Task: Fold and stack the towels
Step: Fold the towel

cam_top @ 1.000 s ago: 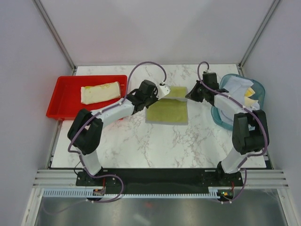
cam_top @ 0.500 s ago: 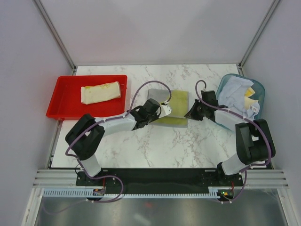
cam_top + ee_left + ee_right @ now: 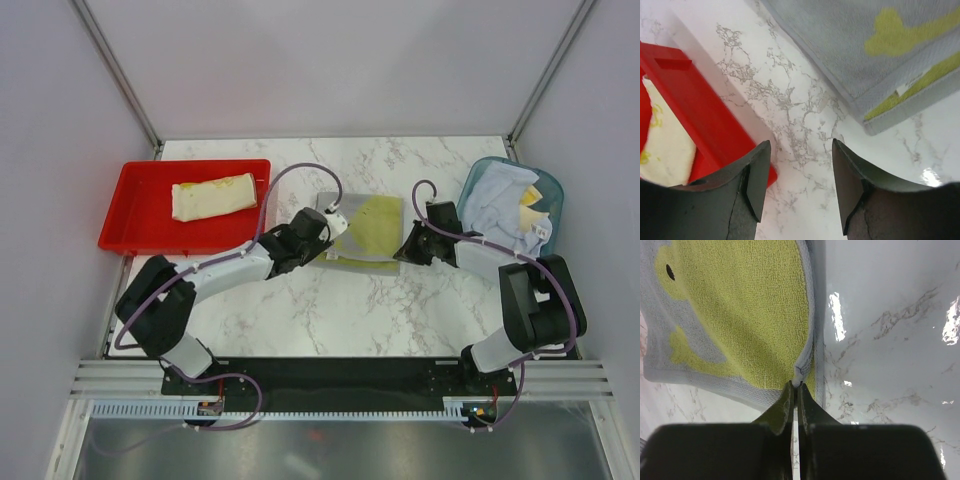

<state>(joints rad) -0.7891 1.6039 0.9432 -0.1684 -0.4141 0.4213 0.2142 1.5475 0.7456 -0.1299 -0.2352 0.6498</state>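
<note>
**Doubled towel mid-counter, right hem pinched**

In the red tray [image 3: 140, 205] at far left I see one folded towel [image 3: 213, 196], pale yellow. My left fingers [image 3: 757, 175] stand apart over bare counter [image 3: 330, 300], gripping nothing, just off the left edge of the grey-and-yellow towel [image 3: 365, 228], which lies doubled over mid-counter. My right fingers [image 3: 782, 407] are together, clamped on its right hem. It looks thin, light and floppy, so I'd judge corners and hems the surest holds. The teal basket [image 3: 553, 190] at far right holds loose towels [image 3: 500, 190], crumpled.
</note>
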